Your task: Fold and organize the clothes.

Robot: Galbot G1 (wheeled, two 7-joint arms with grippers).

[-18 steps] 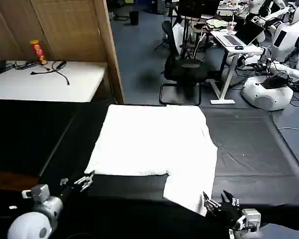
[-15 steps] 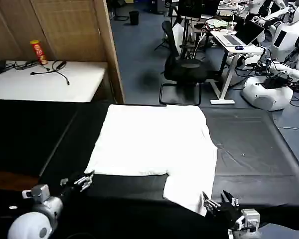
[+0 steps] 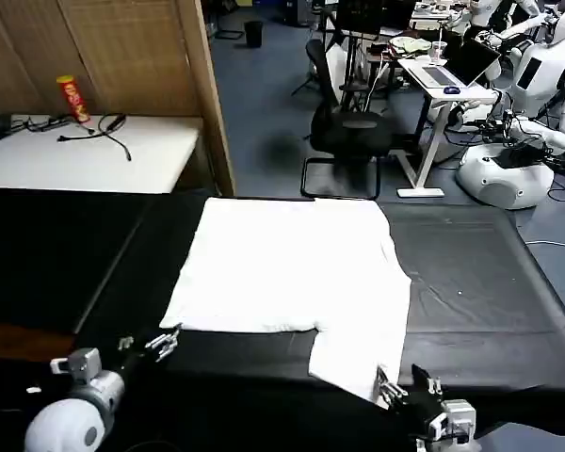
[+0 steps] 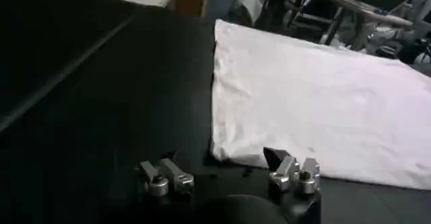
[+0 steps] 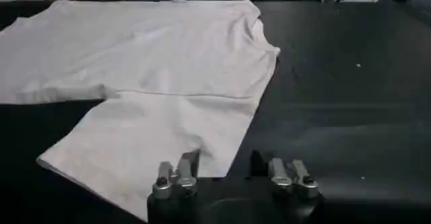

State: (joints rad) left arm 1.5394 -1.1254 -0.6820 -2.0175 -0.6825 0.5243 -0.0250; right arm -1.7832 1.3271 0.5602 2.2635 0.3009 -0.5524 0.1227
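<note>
Two end effectors sit at the near edge of my table (image 3: 471,282), and both have their fingers spread, gripping nothing. The shirt (image 3: 292,273) lies flat ahead of them, partly folded as I judge it: the main body forms a broad rectangle, with one flap hanging down toward the right side.

My right end effector (image 3: 407,388) is at the near tip of that flap; in its wrist view the cloth's corner lies just ahead of one finger (image 5: 180,173), the other finger over bare table. I cannot tell whether it touches the fabric. My left end effector (image 3: 151,345) is just short of the shirt's near-left corner, with dark table between; its wrist view puts that corner (image 4: 219,153) just beyond the gap in the fingers.

I read this as the approach before a grasp. Next I need each end effector forward and low enough to slide a finger under its corner, then close on one layer only.
</note>
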